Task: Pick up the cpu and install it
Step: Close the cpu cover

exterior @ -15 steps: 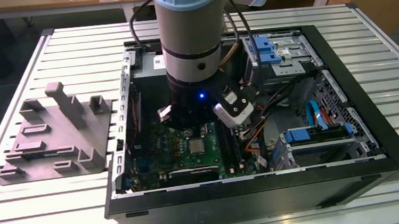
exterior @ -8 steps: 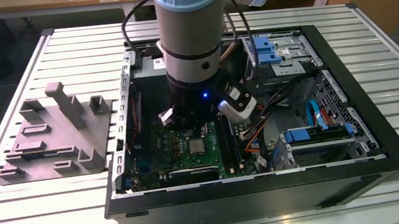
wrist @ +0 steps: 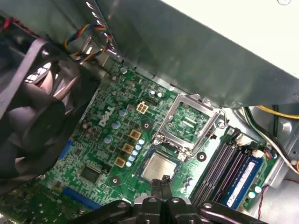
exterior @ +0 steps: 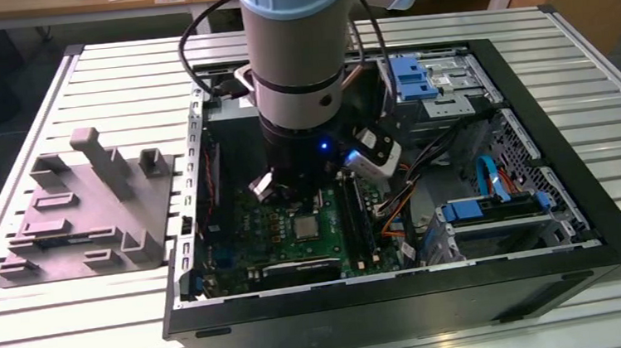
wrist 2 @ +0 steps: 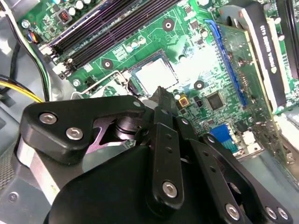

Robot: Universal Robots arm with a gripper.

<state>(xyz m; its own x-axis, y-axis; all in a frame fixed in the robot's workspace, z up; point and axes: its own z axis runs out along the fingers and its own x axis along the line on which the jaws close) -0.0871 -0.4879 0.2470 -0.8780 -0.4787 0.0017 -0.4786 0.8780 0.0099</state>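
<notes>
Inside the open computer case (exterior: 410, 303), the cpu (wrist: 159, 167) lies flat in its socket near the middle of the motherboard (wrist: 107, 140), beside the open retention frame (wrist: 189, 123). The end effector (wrist: 164, 179) hangs at the cpu's edge, drawn narrow and holding nothing. The cpu is judged light, stiff, slick-topped and fragile: grip by opposite side edges only.

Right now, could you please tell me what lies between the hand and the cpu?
Nothing shows there: in the first wrist view the black hand sits right at the edge of the silvery square cpu.
</notes>
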